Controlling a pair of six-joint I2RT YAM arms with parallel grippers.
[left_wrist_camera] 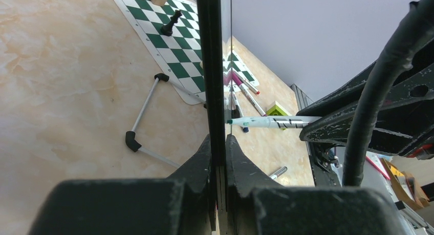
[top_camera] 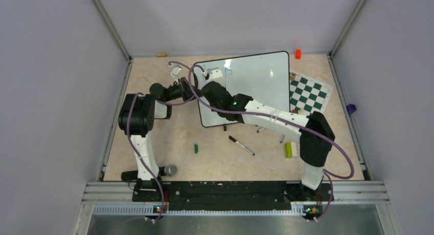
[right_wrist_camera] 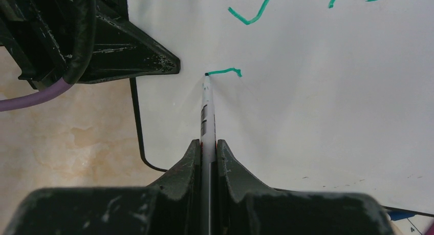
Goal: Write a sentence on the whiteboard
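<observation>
Top view, whiteboard (top_camera: 256, 81): being steadied at centre frame; judged light, stiff, glossy and slippery, best gripped by its thin black rim
Left wrist view, left gripper (left_wrist_camera: 219, 143): being pinched shut on the whiteboard edge, lower centre
Right wrist view, right gripper (right_wrist_camera: 207, 148): being clamped shut on the marker (right_wrist_camera: 208, 112), tip being pressed to the whiteboard under the sentence (right_wrist_camera: 249, 17), upper centre

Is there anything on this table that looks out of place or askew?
The whiteboard sits askew on the table, its right side beside the chess mat. A black-capped marker and a small green piece, perhaps a cap, lie loose and apart in front of it.
</observation>
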